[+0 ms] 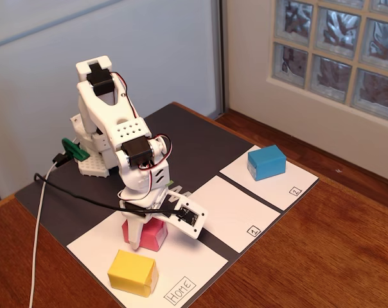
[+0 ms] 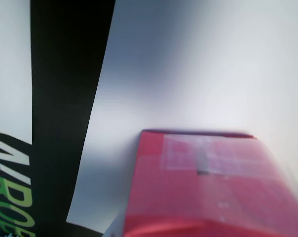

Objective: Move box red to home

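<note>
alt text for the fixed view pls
A white robot arm's gripper is down over a red box on the HOME panel, beside a yellow box. A blue box sits on panel 2.

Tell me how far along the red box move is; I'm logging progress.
Done: the red box already sits over the HOME panel, behind the yellow box. In hand: the hand is right at the red box; the fixed view doesn't show whether it grips. The wrist view shows the box close up. Left: release if needed, then retreat.
</note>
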`<state>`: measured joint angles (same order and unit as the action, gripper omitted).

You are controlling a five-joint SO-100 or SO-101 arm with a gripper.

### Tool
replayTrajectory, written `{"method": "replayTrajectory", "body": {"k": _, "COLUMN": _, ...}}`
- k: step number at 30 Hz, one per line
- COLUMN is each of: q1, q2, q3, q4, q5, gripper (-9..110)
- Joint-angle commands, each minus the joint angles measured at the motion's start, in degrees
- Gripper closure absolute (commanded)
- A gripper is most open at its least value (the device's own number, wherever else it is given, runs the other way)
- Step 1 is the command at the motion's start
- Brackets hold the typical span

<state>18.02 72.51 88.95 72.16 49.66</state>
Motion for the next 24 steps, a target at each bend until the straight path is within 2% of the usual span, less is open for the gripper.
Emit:
{"method": "replayTrajectory", "body": {"k": 1, "q1": -1.32, "q2": 5.10, "q3": -4.31, "q4": 2.64, "q5": 0.09, "gripper": 72}}
{"method": "replayTrajectory", "body": {"k": 12, "q1": -2.64, "q2": 17.49, "q3": -4.66, "q4": 10.55, "q5": 1.14, "gripper": 73}}
{"method": "replayTrajectory", "body": {"k": 24, "q1": -5.89, "q2": 31.55, "q3": -4.31, "q4": 21.27, "q5": 2.72, "gripper": 80}}
